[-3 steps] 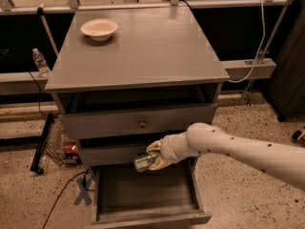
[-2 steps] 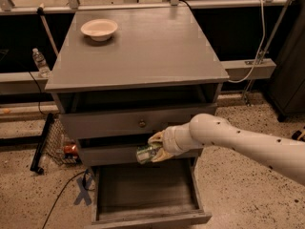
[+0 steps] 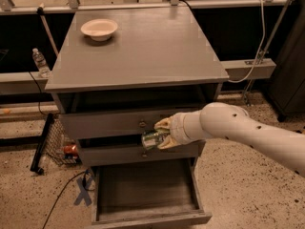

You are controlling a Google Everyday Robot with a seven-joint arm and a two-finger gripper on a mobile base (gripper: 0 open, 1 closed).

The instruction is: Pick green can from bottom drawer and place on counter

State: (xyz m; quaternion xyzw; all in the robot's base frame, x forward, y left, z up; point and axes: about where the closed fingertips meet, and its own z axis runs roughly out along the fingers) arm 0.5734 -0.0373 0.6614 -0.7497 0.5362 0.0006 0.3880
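My gripper [image 3: 161, 134] is shut on the green can [image 3: 152, 139], which lies on its side between the fingers. It hangs in front of the two upper drawer fronts, above the bottom drawer [image 3: 145, 192]. The bottom drawer is pulled out and its wood-grain floor is bare. The counter [image 3: 143, 46] lies above and behind the gripper. My white arm reaches in from the right.
A white bowl [image 3: 99, 29] sits on the counter's far left. A clear plastic bottle [image 3: 40, 62] stands on a ledge at the left. A red can [image 3: 70, 150] lies in a wire basket left of the cabinet. Cables lie on the floor.
My gripper has lifted the green can a little higher, from in front of the middle drawer toward the upper drawer front.
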